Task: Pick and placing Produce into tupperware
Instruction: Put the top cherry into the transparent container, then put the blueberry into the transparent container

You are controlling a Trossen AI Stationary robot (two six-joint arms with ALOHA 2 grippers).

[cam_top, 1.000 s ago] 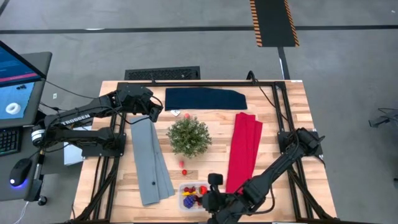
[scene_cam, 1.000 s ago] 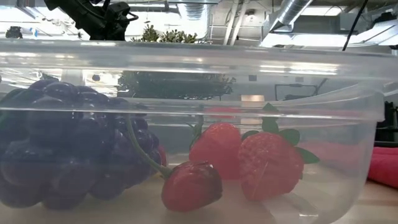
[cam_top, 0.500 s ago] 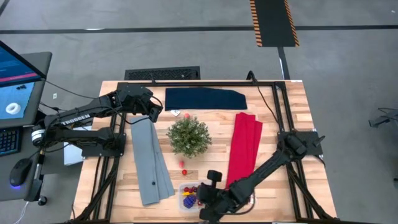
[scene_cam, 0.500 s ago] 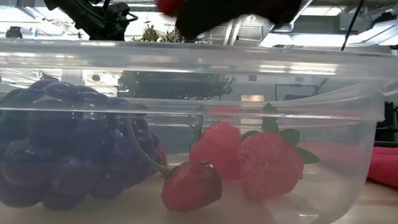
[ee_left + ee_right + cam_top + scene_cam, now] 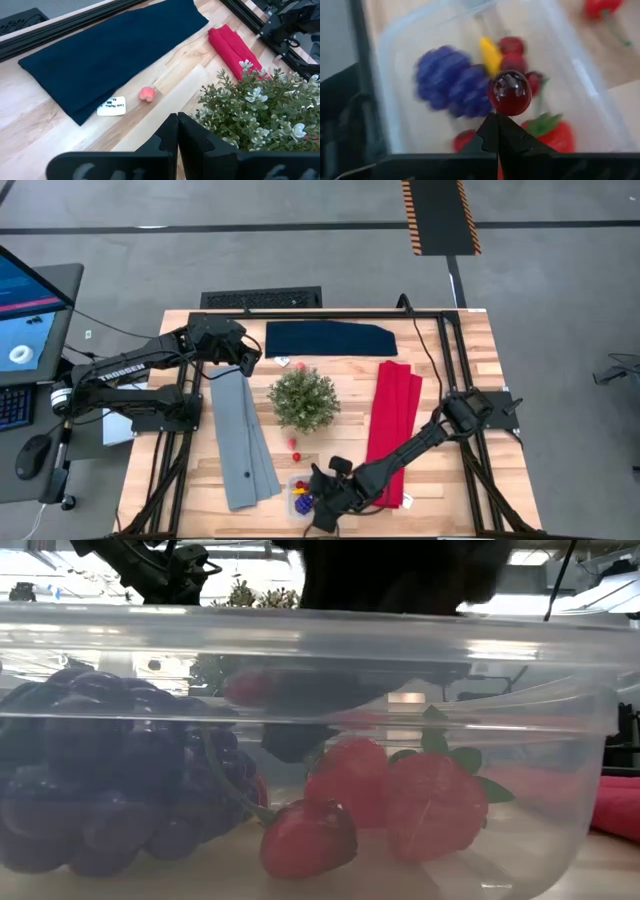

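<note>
I had the right hand (image 5: 496, 120) over the tupperware (image 5: 293, 480) at the front edge of the desk (image 5: 460, 340), its fingers pressed together on a small red berry (image 5: 509, 92) pinched at the very tips. In the right wrist view the berry sat above the container's middle, over the purple grape cluster (image 5: 445, 82), the yellow piece (image 5: 490, 55) and the strawberries (image 5: 435, 805) already inside. My worry was the grip: the berry was round and glossy, held only by its lower edge, so it looked likely to squirt out sideways as the fingers parted and bounce off the fruit below, over the low rim and onto the desk. Coming down too far was another risk, since the fingers could have nudged the light container along the wood or pressed into the grapes. Two red fruits (image 5: 295, 443) lay between the green plant (image 5: 303, 398) and the container, another one (image 5: 147, 93) by the navy cloth (image 5: 115, 47) toward the back edge. The left hand (image 5: 177, 131) waited there, fingers pressed together, empty.
</note>
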